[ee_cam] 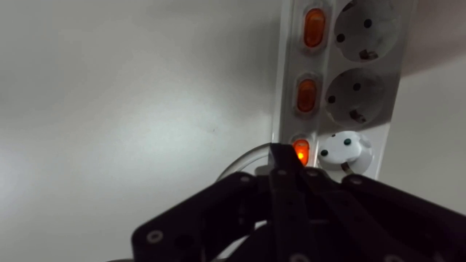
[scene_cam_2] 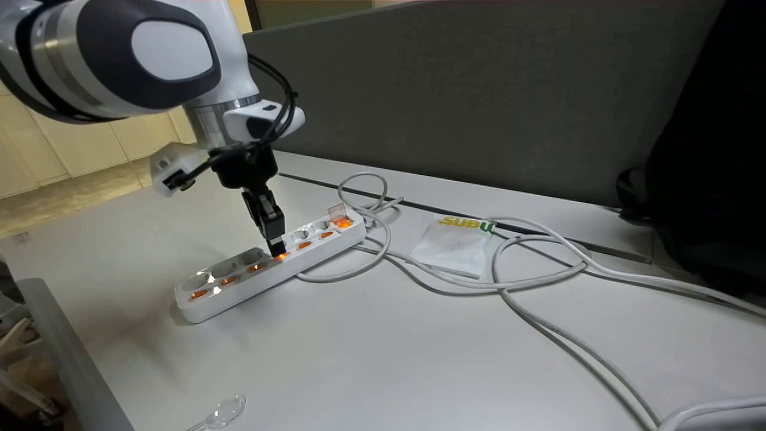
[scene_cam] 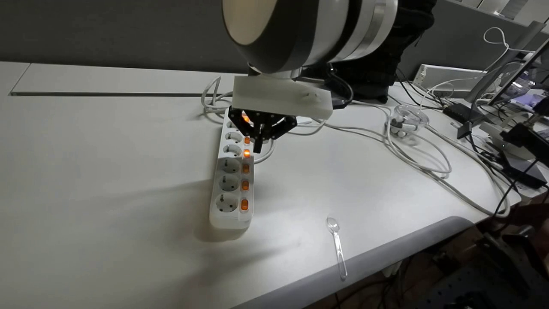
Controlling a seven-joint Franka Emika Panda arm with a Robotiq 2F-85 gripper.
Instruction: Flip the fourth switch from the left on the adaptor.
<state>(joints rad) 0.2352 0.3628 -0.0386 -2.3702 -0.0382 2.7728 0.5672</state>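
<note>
The adaptor [scene_cam: 231,221], a long white power strip with round sockets and orange switches, lies on the desk; it also shows in an exterior view [scene_cam_2: 254,290] and the wrist view [ee_cam: 289,65]. The fourth switch from the left in an exterior view [scene_cam_2: 281,256] glows orange; it also shows in an exterior view [scene_cam: 246,153] and the wrist view [ee_cam: 301,153]. My gripper [scene_cam_2: 277,245] has its fingers together, pointing down with nothing between them. Its tip [ee_cam: 285,149] is close beside or above this lit switch; I cannot tell whether it touches. The tip partly hides the switch.
White cables [scene_cam: 411,161] loop over the desk beside and behind the adaptor. A printed white bag [scene_cam_2: 452,248] lies behind. A clear spoon [scene_cam: 338,249] lies near the desk's front edge [scene_cam: 386,251]. A grey partition [scene_cam_2: 479,96] and a black backpack [scene_cam_2: 706,173] stand at the back.
</note>
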